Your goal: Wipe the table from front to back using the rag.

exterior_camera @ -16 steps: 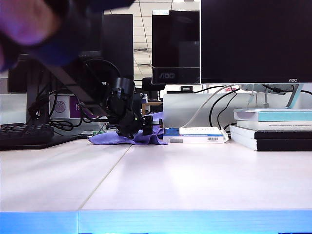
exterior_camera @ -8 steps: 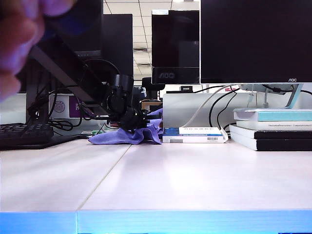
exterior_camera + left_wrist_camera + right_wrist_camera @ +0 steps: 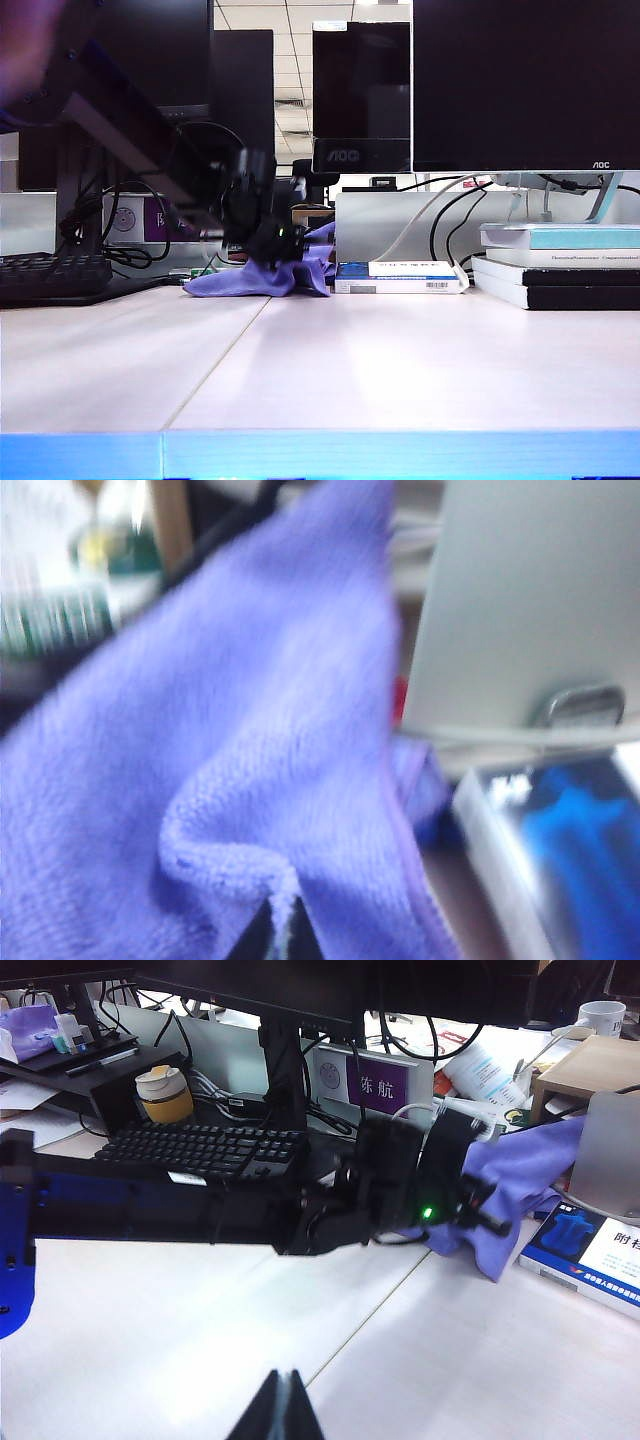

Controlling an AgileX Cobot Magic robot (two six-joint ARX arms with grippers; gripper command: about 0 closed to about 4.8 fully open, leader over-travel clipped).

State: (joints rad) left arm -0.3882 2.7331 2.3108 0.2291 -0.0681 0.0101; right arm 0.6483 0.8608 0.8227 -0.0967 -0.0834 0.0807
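The lavender rag [image 3: 258,283] lies bunched at the back of the pale table [image 3: 400,370], lying across the seam. My left gripper [image 3: 284,250] is shut on a pinched fold of it, and that corner is pulled up off the surface. In the left wrist view the rag [image 3: 250,730] fills the left and middle of the picture, with a fold caught between the tips of the left gripper [image 3: 283,925]. The right wrist view shows the left gripper [image 3: 485,1218] at the rag [image 3: 525,1170]. My right gripper [image 3: 283,1385] hangs shut and empty above the table [image 3: 150,1300].
A blue-and-white flat box [image 3: 400,277] lies right beside the rag, with stacked books [image 3: 560,265] further right. A black keyboard [image 3: 50,275] sits at the back left. Monitors, a grey stand [image 3: 530,610] and cables line the back edge.
The left gripper's jaws have closed on the rag. The rag's right side has bunched and risen slightly. The right gripper has stayed still.
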